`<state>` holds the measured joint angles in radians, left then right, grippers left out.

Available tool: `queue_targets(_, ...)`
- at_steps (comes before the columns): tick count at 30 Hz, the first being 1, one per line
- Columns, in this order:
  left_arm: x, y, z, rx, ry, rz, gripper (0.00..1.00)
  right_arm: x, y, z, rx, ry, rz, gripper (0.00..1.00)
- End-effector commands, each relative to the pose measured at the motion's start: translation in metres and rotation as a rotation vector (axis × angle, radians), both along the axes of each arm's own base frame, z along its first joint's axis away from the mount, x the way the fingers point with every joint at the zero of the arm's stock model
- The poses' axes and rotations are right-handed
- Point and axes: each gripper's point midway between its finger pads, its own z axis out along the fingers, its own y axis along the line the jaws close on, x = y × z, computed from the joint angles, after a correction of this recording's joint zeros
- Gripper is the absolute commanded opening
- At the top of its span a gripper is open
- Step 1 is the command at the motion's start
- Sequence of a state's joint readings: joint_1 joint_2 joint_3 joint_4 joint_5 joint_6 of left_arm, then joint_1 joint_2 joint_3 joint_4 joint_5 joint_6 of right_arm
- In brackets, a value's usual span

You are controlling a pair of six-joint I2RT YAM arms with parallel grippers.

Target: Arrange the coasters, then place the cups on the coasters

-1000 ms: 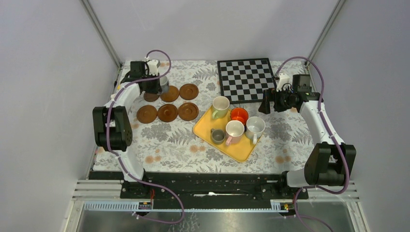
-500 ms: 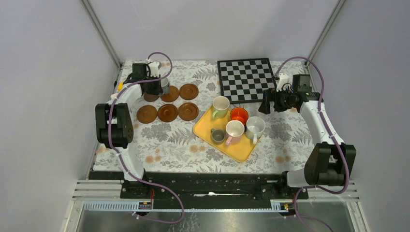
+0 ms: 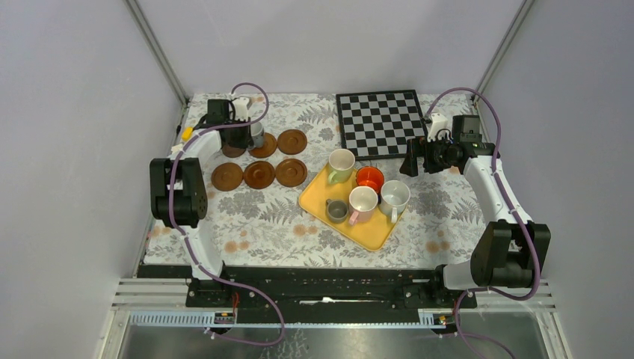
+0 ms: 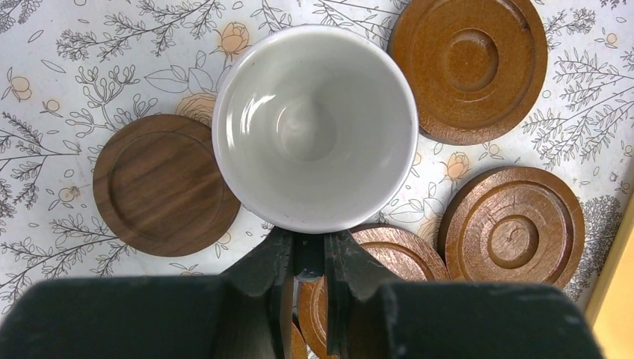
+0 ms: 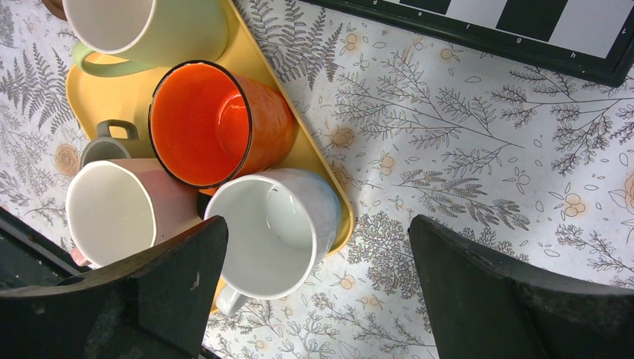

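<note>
left claw (image 4: 308, 258): shut tight on the handle of the small cup (image 4: 314, 127), which is mouth up and white inside.
change: in the last second your left arm nudged the cup a little to the right and toward you along the back row of coasters (image 3: 259, 174). Its elbow swung too.
no change: the right arm and everything on the tray (image 3: 374, 228) are as they were.
cup position: it's over the middle coaster of the back row. You can't tell whether it's lifted or touching.
coaster layout: six in two rows of three on the tabletop (image 3: 262, 217), so arranging looks done.
right claw (image 5: 318, 224): spread wide and empty, hanging over bare tabletop beside the white cup (image 5: 273, 232) at the tray's right edge.
waiting: the green cup (image 3: 342, 164), orange cup (image 3: 369, 178), pink cup (image 3: 362, 203), the white one and the small grey cup (image 3: 336, 210) are all on the tray.
meaning: the first cup is mid-delivery. You probably need to set it down on that coaster, then five more follow.
</note>
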<state>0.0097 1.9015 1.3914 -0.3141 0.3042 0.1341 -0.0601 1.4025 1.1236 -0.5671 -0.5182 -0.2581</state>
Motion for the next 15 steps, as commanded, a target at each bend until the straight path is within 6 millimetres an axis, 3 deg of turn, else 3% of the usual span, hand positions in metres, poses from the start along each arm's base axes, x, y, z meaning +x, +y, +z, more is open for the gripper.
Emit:
queue_targets(1, 0.02, -0.007, 0.021, -0.013, -0.109, -0.032, 0.0, -0.001, 0.002, 0.002, 0.013, -0.007, 0.021, 0.98)
queue_targets(11, 0.022, -0.006, 0.011, -0.01, -0.094, -0.023, 0.0, -0.001, 0.002, 0.001, 0.011, -0.005, 0.021, 0.98)
queue_targets(15, 0.02, -0.019, 0.009, -0.021, -0.092, -0.053, 0.0, -0.001, 0.002, 0.001, 0.013, -0.002, 0.023, 0.98)
